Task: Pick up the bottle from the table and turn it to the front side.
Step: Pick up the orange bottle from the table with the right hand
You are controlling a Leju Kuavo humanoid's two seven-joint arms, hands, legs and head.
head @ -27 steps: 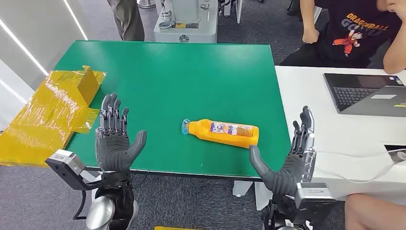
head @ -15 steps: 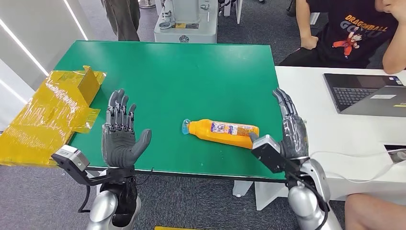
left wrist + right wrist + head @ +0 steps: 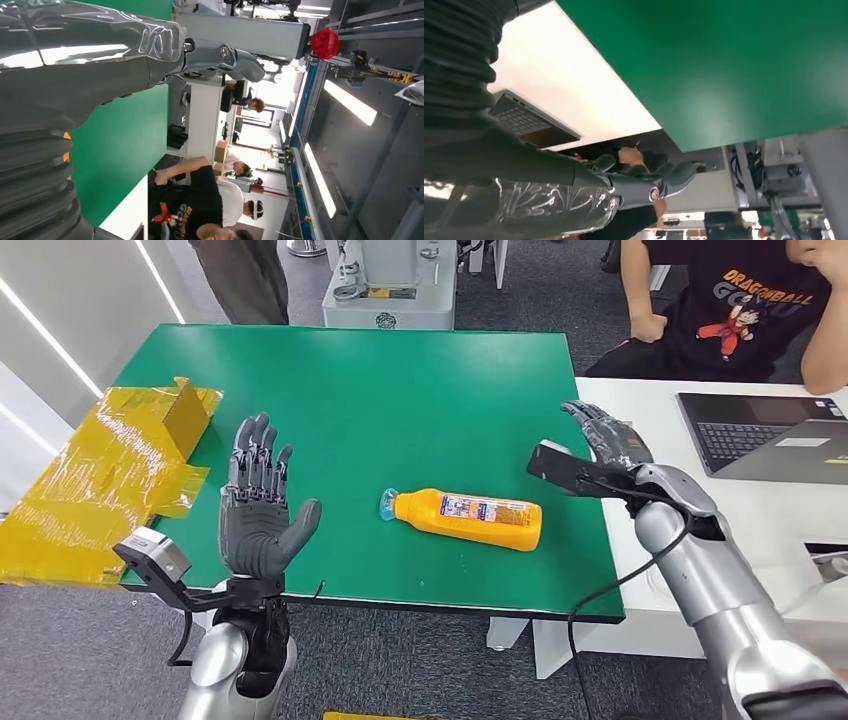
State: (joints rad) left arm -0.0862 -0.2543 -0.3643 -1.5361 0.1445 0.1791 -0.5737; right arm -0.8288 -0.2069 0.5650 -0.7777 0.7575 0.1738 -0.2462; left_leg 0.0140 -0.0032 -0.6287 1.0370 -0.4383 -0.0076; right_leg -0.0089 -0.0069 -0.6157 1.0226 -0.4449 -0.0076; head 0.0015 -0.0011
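An orange bottle (image 3: 468,517) with a clear cap and a white label lies on its side on the green table (image 3: 360,390), cap pointing left. My left hand (image 3: 256,512) is raised upright over the table's near left edge, fingers spread, palm toward the bottle, holding nothing. My right hand (image 3: 606,437) hovers above the table's right edge, beyond the bottle's base, fingers apart and empty. In the left wrist view the left hand (image 3: 85,65) takes up much of the picture; the right hand (image 3: 524,195) shows in the right wrist view.
A yellow taped cardboard box (image 3: 105,475) lies flat at the table's left edge. A white desk (image 3: 720,510) with a laptop (image 3: 765,435) adjoins on the right, a seated person (image 3: 745,310) behind it. Another person (image 3: 245,280) stands beyond the far left corner, beside a grey machine (image 3: 390,285).
My right hand has come down from above the near right table edge and swung forward over the right edge. My left hand has crept up and inward. The bottle has not moved.
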